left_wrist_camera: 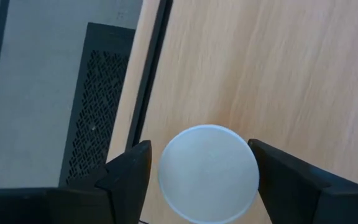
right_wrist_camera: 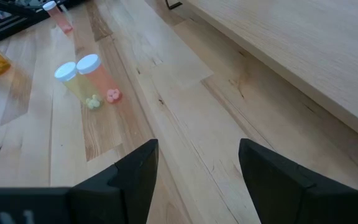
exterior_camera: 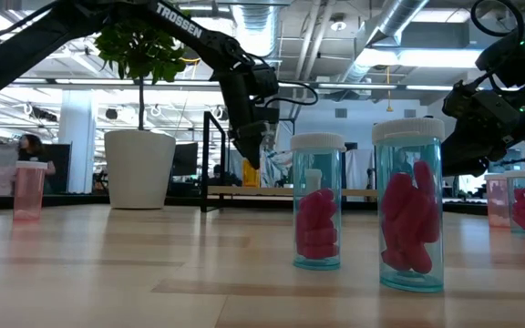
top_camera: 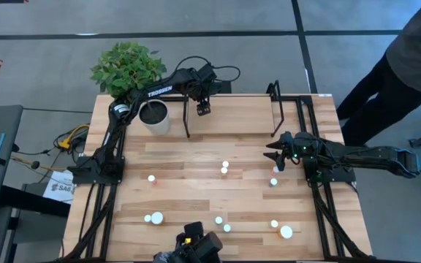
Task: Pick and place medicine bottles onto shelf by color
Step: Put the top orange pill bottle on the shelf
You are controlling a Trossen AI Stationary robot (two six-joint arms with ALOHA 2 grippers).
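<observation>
Overhead, left gripper (left_wrist_camera: 197, 171) — fingers spread — straddles bottle (left_wrist_camera: 208, 172).

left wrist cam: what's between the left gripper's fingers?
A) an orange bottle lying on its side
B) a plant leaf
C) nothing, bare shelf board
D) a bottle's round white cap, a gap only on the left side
D: the white cap sits between the left gripper fingers, with a gap only on the left side, over the shelf.

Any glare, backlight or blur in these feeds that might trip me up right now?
Low view: bright ceiling lights and windows backlight the left arm into a silhouette; the near bottles are sharp. Left wrist view: the white cap between the fingers looks soft. High view: even light, faint shadows.
</observation>
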